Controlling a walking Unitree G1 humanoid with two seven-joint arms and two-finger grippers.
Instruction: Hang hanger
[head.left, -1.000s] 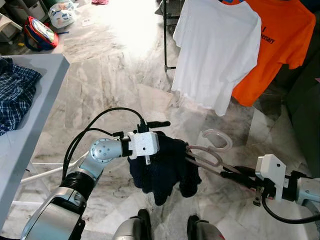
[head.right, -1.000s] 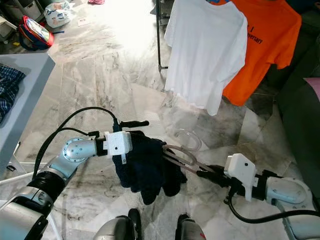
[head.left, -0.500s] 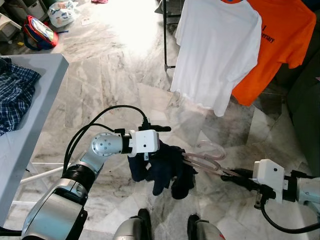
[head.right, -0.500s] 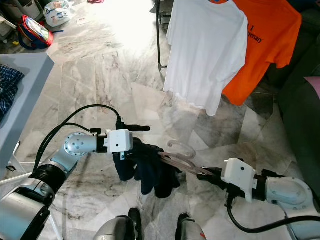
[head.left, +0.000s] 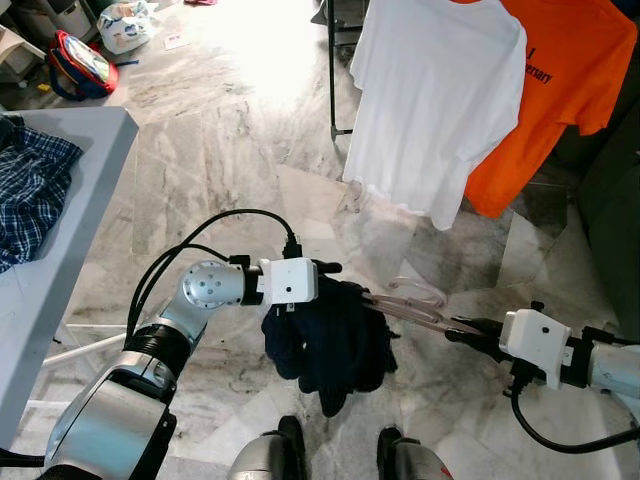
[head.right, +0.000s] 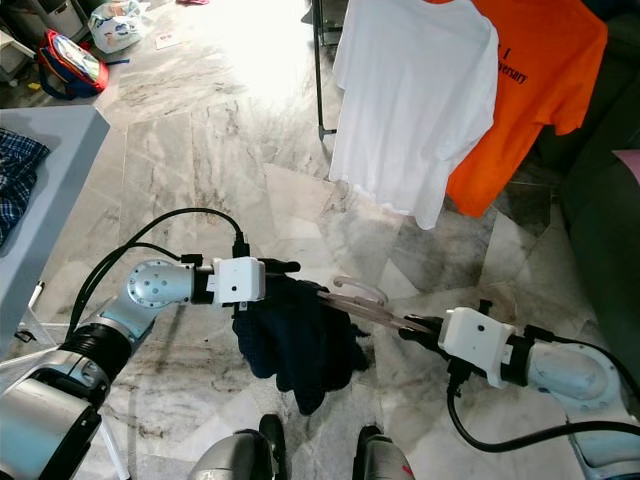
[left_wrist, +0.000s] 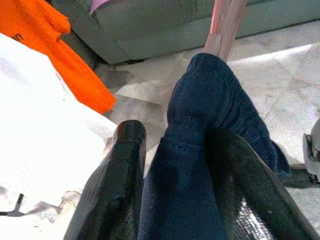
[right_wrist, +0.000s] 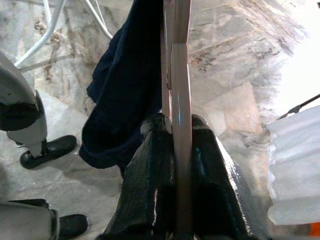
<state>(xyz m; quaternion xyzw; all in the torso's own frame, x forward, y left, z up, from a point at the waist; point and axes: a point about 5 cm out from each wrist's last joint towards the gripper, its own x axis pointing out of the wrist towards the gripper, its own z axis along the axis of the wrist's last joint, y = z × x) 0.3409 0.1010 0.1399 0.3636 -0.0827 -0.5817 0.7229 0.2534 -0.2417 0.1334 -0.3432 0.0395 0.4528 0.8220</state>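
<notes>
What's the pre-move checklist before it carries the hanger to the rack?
1. Right gripper clamped on the pink hanger: ok, fingers pinch its bar.
2. Left gripper holding the dark blue garment: ok, cloth sits between its fingers.
3. Garment properly seated on the hanger: cannot tell, it hangs bunched at one end.
4. Hanger hook free to catch the rail: cannot tell, the hook is faint against the floor.
5. Path toward the white T-shirt and orange T-shirt: ok, open marble floor ahead.
</notes>
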